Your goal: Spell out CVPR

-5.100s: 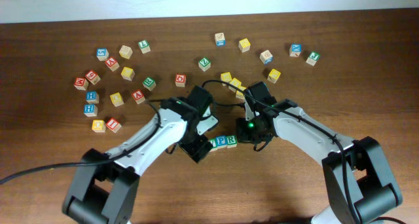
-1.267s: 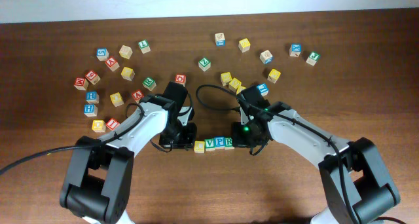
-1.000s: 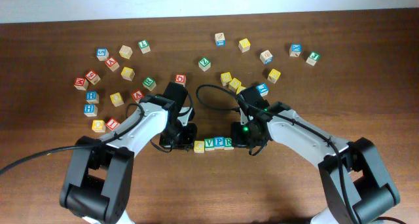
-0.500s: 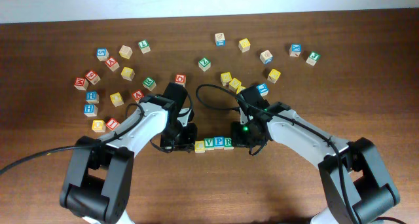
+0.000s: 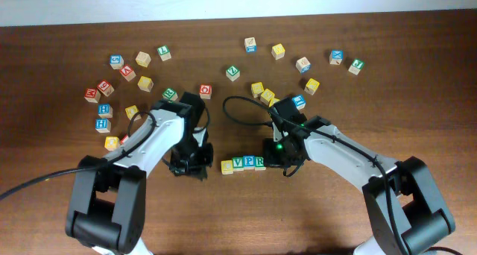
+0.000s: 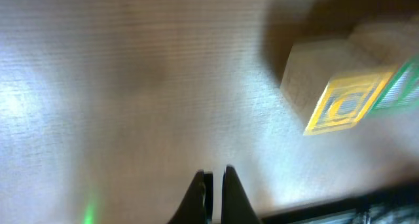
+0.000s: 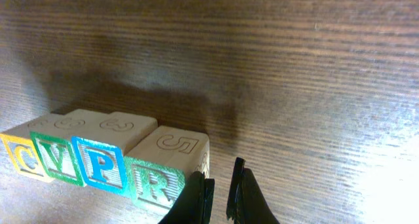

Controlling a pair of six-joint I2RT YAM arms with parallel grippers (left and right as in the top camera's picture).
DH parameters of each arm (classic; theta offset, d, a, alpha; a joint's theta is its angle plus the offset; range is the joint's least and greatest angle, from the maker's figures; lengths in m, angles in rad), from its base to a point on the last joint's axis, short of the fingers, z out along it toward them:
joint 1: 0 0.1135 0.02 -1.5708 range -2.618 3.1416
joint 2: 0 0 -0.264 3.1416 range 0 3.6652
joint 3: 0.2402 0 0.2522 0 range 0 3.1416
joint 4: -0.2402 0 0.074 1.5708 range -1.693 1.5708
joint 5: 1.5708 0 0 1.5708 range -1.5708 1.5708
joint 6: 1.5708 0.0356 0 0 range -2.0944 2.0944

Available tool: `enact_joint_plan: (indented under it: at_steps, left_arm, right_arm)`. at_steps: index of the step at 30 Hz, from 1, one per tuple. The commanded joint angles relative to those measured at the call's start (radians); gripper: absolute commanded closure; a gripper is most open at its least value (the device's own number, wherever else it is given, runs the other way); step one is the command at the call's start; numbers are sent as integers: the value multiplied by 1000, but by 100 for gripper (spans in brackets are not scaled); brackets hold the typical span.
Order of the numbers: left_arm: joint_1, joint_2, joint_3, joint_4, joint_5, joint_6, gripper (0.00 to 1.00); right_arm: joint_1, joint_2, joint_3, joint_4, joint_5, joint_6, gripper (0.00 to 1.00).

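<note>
Four letter blocks stand in a row on the wooden table: yellow C [image 5: 226, 166], green V [image 5: 238, 164], blue P [image 5: 250, 163], green R [image 5: 259, 162]. My left gripper [image 5: 203, 167] is shut and empty, a short way left of the C block [image 6: 344, 106], apart from it; its tips [image 6: 215, 175] hover over bare wood. My right gripper [image 5: 277, 156] is shut on nothing, right beside the R block [image 7: 154, 181]. The right wrist view reads C [image 7: 23, 155], V [image 7: 59, 160], P [image 7: 98, 165], R from left to right, with the right gripper [image 7: 221, 178] at the R's right side.
Many loose letter blocks lie scattered across the back of the table: a group at the left around a yellow block [image 5: 144, 83], a red block [image 5: 205, 91] mid-table, yellow ones [image 5: 262, 92] and a blue one [image 5: 299, 101] behind my right arm, more at the right [image 5: 337, 57].
My left gripper has drawn back to the left, away from the C block it was touching. The right gripper and the row of blocks have stayed put.
</note>
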Motion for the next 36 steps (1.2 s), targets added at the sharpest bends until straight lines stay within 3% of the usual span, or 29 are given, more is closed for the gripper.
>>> enact_joint_plan:
  at_steps: [1,9,36]
  left_arm:
    - [-57,5,3,-51,-9,23,100]
    - [-174,4,-23,80,-22,-151,100]
    - [-174,4,-43,213,-63,-198,100]
  right_arm:
    - [8,7,-6,2,3,-15,94]
    - [8,7,-6,1,2,-15,94]
    - [8,7,-6,1,14,-18,94]
